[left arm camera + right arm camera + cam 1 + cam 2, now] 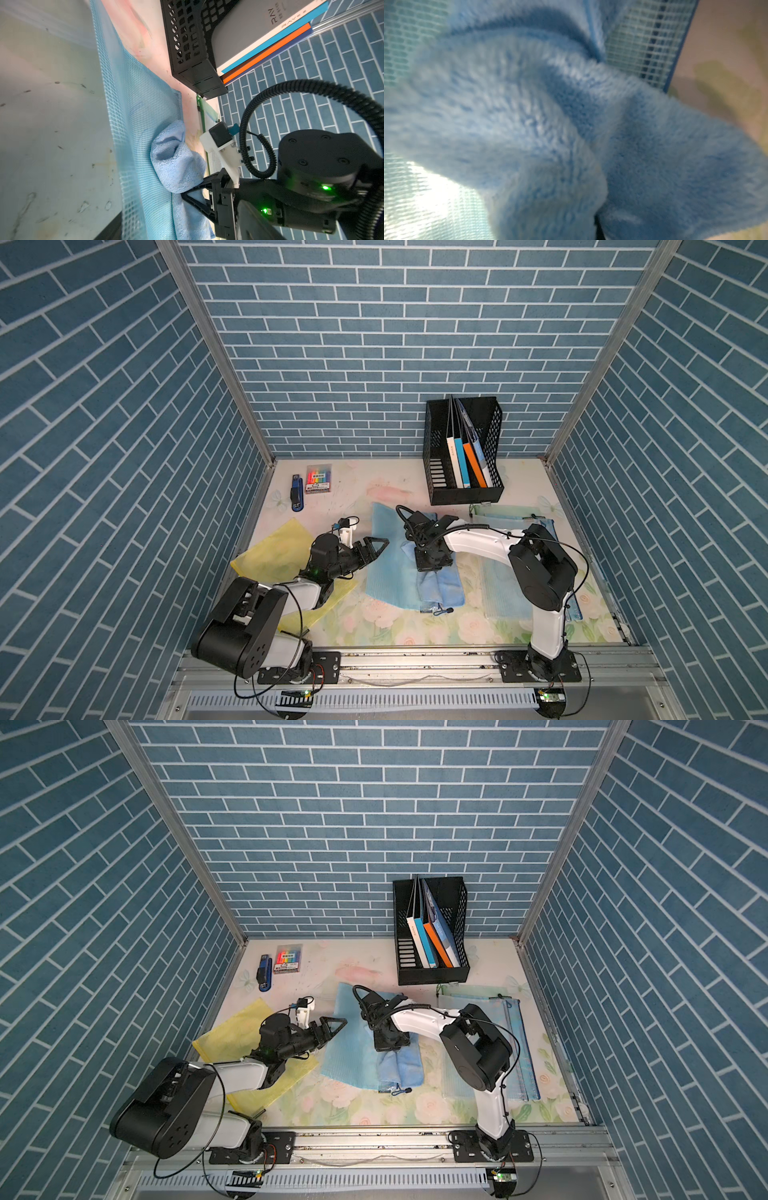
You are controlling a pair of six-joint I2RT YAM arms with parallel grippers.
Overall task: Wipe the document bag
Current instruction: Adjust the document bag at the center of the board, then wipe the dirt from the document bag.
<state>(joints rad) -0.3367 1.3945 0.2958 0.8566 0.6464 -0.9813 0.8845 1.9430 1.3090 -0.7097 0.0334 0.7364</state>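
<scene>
The document bag (386, 572) (345, 1056) is a blue mesh pouch in the middle of the table, its left part standing up off the table. A light blue cloth (440, 585) (401, 1065) lies bunched on its right half. My right gripper (432, 568) points straight down onto the cloth and is shut on it. The left wrist view shows its black finger (195, 197) pinching a fold of cloth (174, 164) against the bag (135, 124). In the right wrist view the cloth (550, 124) fills the picture. My left gripper (372, 549) (330, 1027) stands open and holds nothing, at the bag's left edge.
A yellow pouch (270, 556) lies under my left arm. Clear pouches (498, 589) lie under my right arm, with a greenish one (507, 512) behind them. A black file rack (461, 452) with books stands at the back. A blue stapler (296, 495) and a marker pack (319, 479) sit at the back left.
</scene>
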